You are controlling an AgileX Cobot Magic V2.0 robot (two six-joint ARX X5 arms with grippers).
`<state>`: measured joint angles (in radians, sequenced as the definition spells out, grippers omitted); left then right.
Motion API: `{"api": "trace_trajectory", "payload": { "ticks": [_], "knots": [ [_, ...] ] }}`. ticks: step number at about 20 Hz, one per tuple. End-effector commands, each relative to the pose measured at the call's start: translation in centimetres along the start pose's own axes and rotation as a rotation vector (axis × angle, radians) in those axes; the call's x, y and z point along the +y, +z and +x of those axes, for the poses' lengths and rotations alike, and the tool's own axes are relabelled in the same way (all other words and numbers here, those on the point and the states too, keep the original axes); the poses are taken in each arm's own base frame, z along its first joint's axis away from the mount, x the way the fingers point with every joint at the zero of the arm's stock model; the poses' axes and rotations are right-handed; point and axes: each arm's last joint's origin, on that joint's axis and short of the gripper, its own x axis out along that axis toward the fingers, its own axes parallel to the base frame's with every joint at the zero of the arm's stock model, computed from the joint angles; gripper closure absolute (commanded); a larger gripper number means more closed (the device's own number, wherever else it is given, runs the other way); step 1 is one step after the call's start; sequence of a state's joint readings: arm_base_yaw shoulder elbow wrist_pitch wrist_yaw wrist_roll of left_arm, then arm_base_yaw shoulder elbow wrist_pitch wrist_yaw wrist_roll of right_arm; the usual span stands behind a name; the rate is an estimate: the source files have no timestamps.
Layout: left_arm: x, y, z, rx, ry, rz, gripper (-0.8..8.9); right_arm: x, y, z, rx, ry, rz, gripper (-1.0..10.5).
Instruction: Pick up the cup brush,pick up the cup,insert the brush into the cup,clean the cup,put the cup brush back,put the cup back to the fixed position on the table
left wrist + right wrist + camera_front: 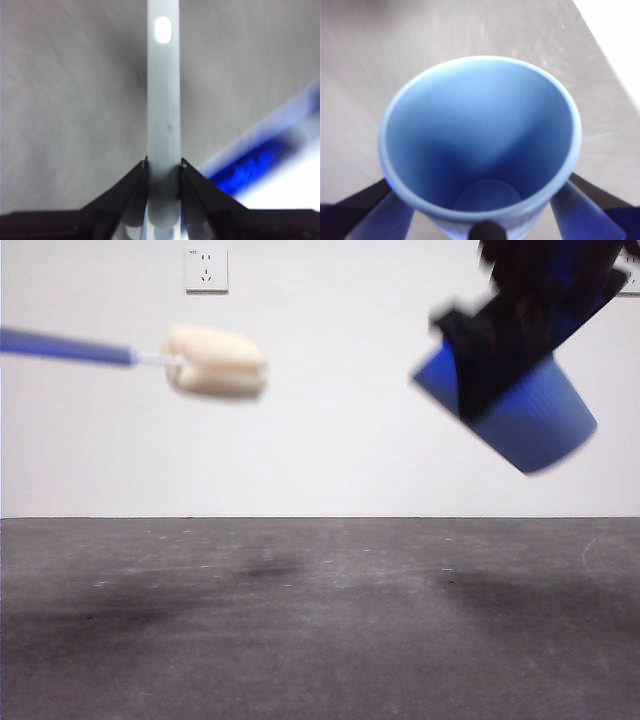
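While the cup brush (215, 361) hangs level at ten o'clock above the counter (320, 630), the left tool (163, 167) is clamped on its handle. At two o'clock the cup (530, 415) tilts, gripped by the right tool (480, 200); only its wrist view shows the bare interior.

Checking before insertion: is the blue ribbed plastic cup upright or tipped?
Tipped: the blue ribbed plastic cup hangs slanted in the right pincer, above the table.
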<state>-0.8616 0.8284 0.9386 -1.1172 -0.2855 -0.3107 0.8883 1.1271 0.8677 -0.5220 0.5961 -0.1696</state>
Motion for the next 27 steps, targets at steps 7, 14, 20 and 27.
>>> {"api": "trace_trajectory", "payload": {
  "ticks": [7, 14, 20, 27],
  "knots": [
    [-0.7, 5.9, 7.4, -0.120, 0.061, -0.346, 8.22, -4.6, -0.9, -7.3, -0.334, 0.132, 0.458, 9.6],
    [-2.9, 7.8, 15.6, -0.068, 0.032, -0.376, 8.22, -5.9, -1.9, -9.4, -0.415, 0.128, 0.501, 9.6],
    [-3.3, 7.4, 20.5, -0.002, 0.063, -0.407, 8.22, -5.6, -2.0, -9.2, -0.384, 0.159, 0.507, 9.6],
    [-3.3, 6.5, 23.3, 0.063, 0.090, -0.420, 8.22, -5.6, -2.0, -9.1, -0.382, 0.163, 0.527, 9.6]
  ]
}}
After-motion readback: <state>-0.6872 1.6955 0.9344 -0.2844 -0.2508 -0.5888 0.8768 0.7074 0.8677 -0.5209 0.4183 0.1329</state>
